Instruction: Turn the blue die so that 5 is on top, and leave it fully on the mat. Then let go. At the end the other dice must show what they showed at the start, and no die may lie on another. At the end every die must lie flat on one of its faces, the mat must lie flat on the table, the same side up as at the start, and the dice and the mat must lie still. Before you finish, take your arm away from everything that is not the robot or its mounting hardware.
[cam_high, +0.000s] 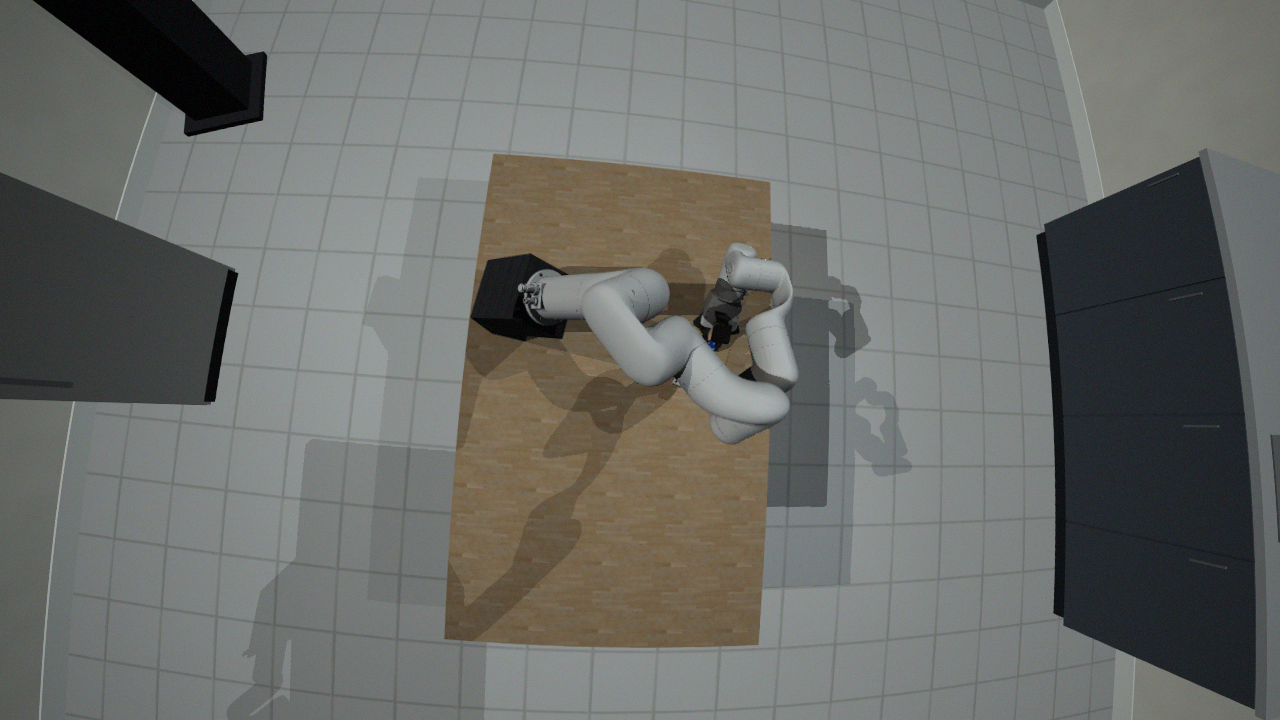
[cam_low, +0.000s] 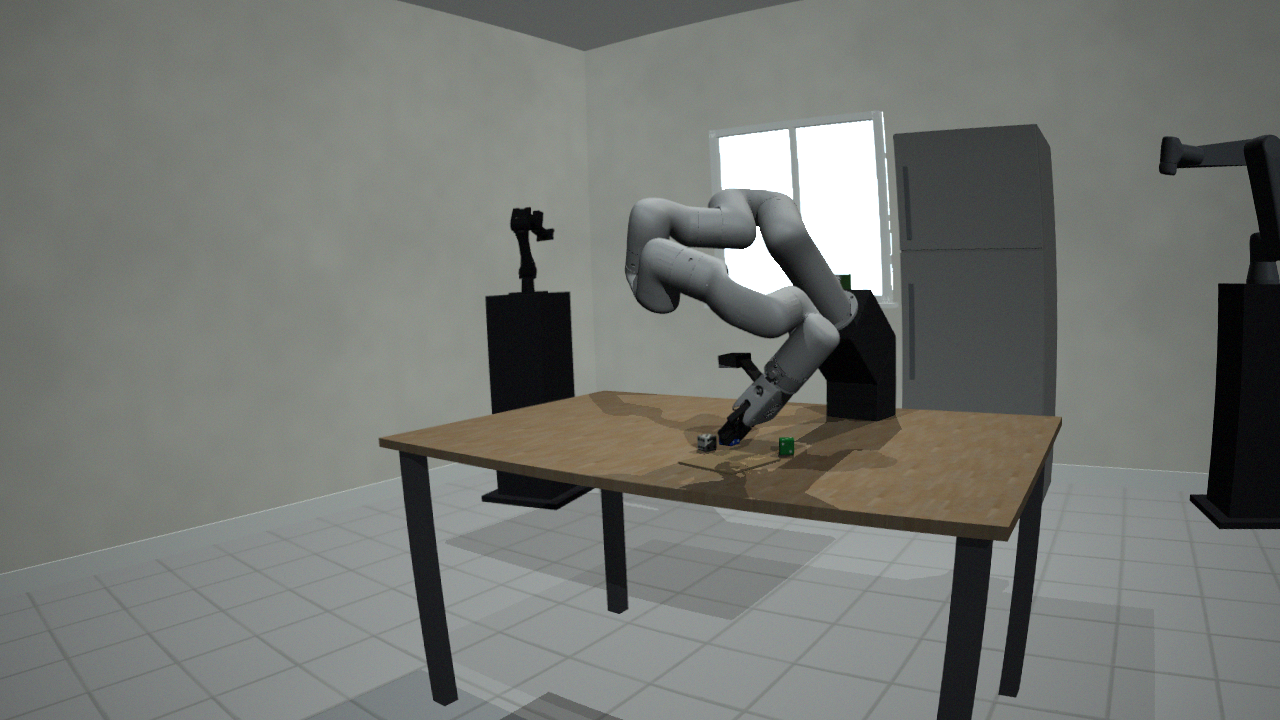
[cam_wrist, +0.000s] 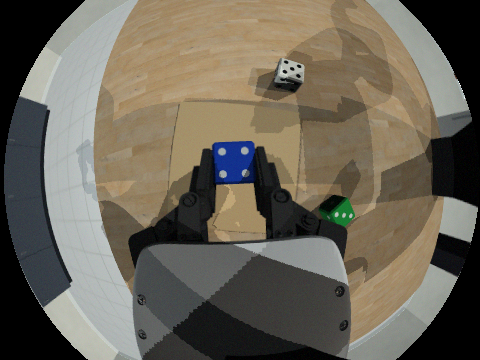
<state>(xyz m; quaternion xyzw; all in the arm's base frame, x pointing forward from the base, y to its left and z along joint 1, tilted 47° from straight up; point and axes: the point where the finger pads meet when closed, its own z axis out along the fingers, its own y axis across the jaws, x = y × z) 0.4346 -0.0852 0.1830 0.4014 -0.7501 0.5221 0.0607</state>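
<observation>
My gripper (cam_wrist: 233, 161) (cam_low: 731, 437) (cam_high: 711, 338) is shut on the blue die (cam_wrist: 234, 162) (cam_low: 735, 440), one finger on each side. The face toward the wrist camera shows four pips. The die is held just above the tan mat (cam_wrist: 194, 123) (cam_low: 707, 466), which lies flat on the wooden table (cam_low: 554, 429) (cam_high: 581, 537). A white die (cam_wrist: 290, 72) (cam_low: 706, 440) lies on the table beyond the mat. A green die (cam_wrist: 338, 210) (cam_low: 785, 445) lies on the table to the right of the mat. In the overhead view the arm hides the mat and most of the dice.
The arm's black base (cam_high: 505, 295) (cam_low: 859, 358) stands on the table's far side. Around the table stand black pedestals with other arms (cam_low: 528, 349), a fridge (cam_low: 975, 268) and dark cabinets (cam_high: 1154, 420).
</observation>
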